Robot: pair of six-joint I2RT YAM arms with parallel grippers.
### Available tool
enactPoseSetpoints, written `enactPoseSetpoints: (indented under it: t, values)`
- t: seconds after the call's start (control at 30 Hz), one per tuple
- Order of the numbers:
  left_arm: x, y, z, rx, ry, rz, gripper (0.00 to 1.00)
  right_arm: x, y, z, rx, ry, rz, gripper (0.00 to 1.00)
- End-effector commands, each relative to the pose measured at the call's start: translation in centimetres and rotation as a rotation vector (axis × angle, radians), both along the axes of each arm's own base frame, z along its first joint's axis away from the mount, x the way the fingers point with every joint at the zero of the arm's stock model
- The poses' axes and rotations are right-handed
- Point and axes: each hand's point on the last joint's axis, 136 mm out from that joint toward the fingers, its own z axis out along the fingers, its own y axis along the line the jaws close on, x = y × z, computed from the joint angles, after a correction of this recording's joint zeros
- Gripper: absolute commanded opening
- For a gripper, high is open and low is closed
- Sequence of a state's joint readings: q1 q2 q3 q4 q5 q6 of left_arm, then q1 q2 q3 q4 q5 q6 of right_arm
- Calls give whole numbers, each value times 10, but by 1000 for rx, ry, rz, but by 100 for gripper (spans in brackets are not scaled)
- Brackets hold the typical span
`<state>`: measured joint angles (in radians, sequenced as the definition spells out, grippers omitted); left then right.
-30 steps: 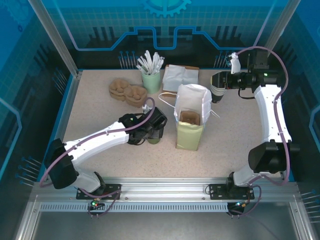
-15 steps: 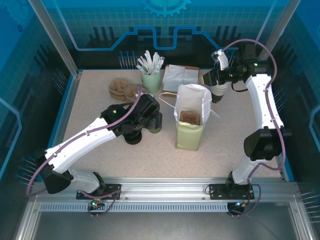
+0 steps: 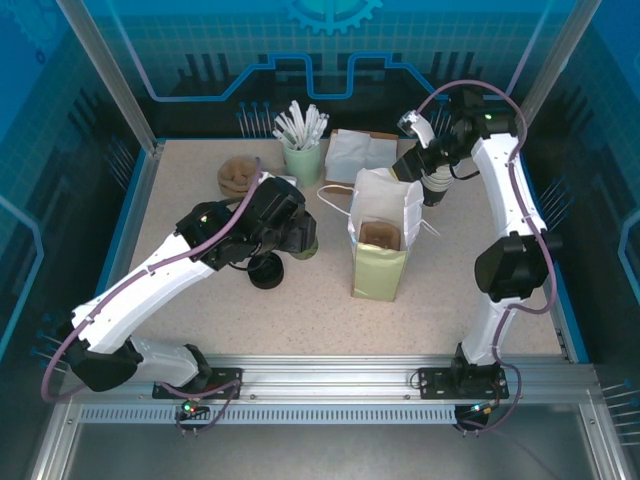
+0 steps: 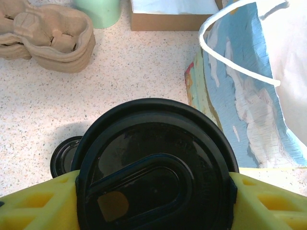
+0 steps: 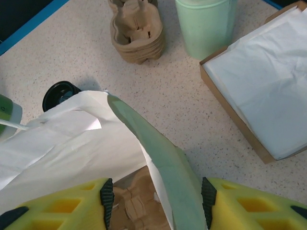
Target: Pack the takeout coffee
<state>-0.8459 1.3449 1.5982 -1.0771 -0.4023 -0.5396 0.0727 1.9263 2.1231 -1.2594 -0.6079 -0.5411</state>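
Cup between left fingers

From where I stand, the work surface is a pale, speckled stone-look table filling the middle of the frame, bordered by a thin blue edge along its left side. Across the lower part runs a silver aluminium rail, with a slotted strip just below it and a plain grey floor panel at the very bottom. Blue wall panels printed with circuit-like lines close in the top of the frame, a gear emblem at top centre. Slanted metal posts stand upper left and upper right. The light is even and bright, with soft shadows.
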Motion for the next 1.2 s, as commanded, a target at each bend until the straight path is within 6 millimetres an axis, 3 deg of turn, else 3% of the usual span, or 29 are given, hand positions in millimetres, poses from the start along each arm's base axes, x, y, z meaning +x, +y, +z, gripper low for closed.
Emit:
enactPoseSetpoints:
  t: [0.0, 0.33, 0.5, 0.6, 0.87, 1.17]
  values:
    - [-6, 7, 15, -10, -15, -19, 65, -9, 7, -1, -17, 10, 61, 52]
    - [-6, 5, 18, -17, -12, -25, 64, -6, 11, -17, -23, 60, 99, 47]
    - [-6, 4, 22, -22, -15, -27, 64, -4, 14, -20, -22, 67, 111, 33]
    - [-6, 3, 25, -30, -16, -30, 63, -4, 17, -18, -26, 54, 120, 19]
    - [-9, 3, 36, -55, -29, -40, 61, -7, 22, 5, -49, -10, 92, 0]
    - [-14, 5, 51, -55, -50, -86, 60, -20, 26, 21, -98, -62, 7, 0]
